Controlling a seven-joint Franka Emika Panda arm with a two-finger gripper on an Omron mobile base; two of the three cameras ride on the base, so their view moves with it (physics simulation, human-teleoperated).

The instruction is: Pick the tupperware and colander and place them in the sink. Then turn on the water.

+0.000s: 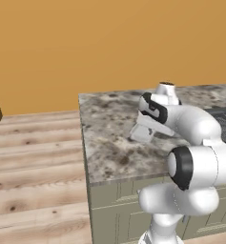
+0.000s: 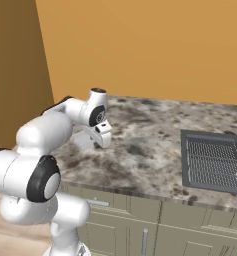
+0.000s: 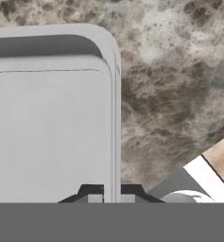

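Tupperware (image 3: 52, 123) rim pinched in tool (image 3: 111, 196), seen from hand; sink (image 2: 212, 160) visible at right.

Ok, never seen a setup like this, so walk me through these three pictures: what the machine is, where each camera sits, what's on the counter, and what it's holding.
It is a rendered kitchen with a white robot arm on a driving base. Two cameras ride on the base, behind the arm to its left and right, looking down over the speckled stone counter. The third sits on the hand and looks along the gripper. The gripper's two dark fingers are shut on the side rim of the tupperware, a shallow pale rectangular container near the counter's left end. Whether it is lifted yet, the pictures do not settle. Farther right in the counter lies the dark sink with its ribbed grid.
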